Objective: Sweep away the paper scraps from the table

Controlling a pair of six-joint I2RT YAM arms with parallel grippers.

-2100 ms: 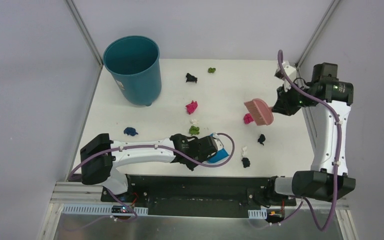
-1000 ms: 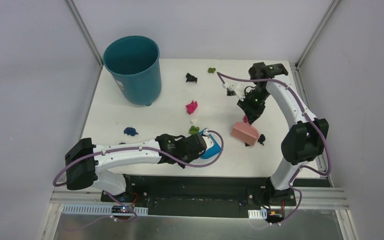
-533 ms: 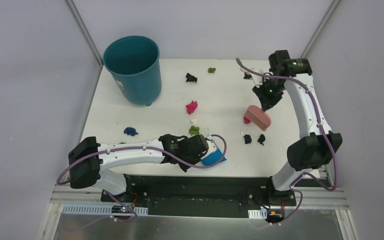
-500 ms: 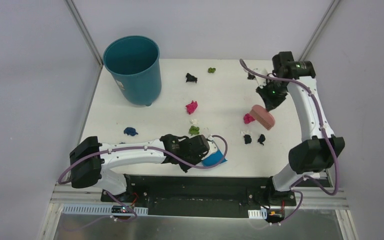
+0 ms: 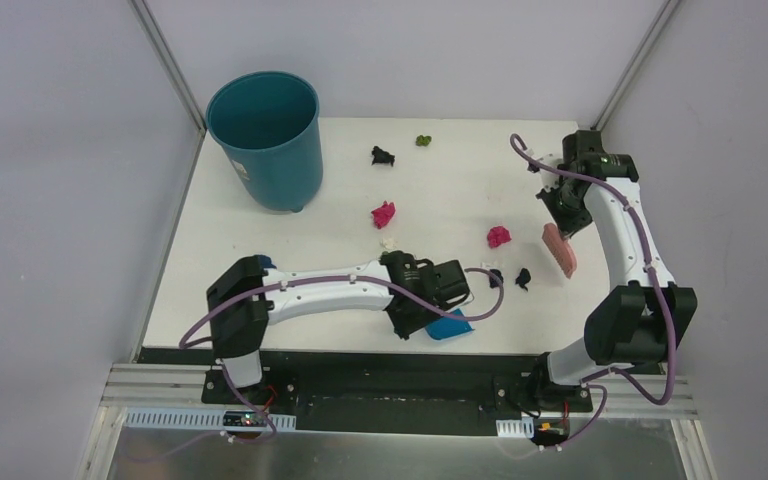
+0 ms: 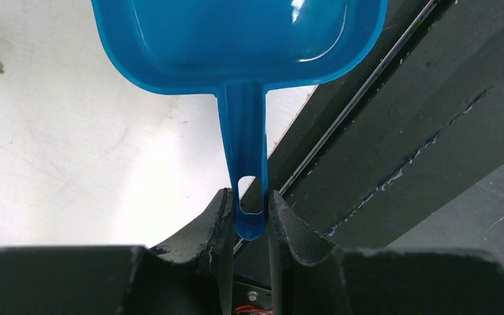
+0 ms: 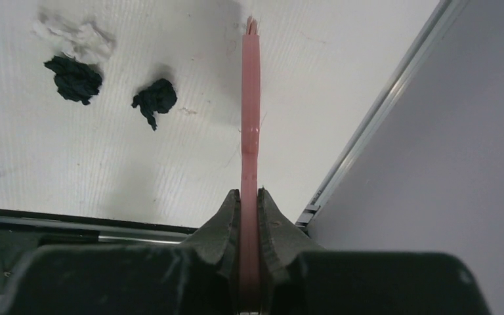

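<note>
Mostly, the paper scraps (image 5: 383, 214) were seen spread over the white table (image 5: 440, 190). A green one and a black one lay up at 12 o'clock, and a pink one lay in the middle. Another pink one and two black ones lay out toward 3 and 4 o'clock. They were judged to be very light and soft, so a small push would likely make them roll or hop away. No good place to pinch them was found, since each was so little. It was thought better that they be pushed from behind with the brush (image 5: 559, 250) and caught in the dustpan (image 5: 448, 326). The brush was held tight by the right gripper (image 7: 249, 197) at 3 o'clock. The dustpan's thin handle was squeezed by the left gripper (image 6: 249, 213) at 6 o'clock.

From the top view, most of the scraps and the big bin (image 5: 265, 140) at 10 o'clock could be seen at once, but the grip could not be made out. In the left wrist view, the fingers (image 6: 218, 220) were shown closed on the very end of the handle, and the pan was shown with nothing in it. In the right wrist view, the brush was seen edge-on, with two black wads and a white one lying apart from it at 10 o'clock. Whether the brush touched the table could not be told.
</note>
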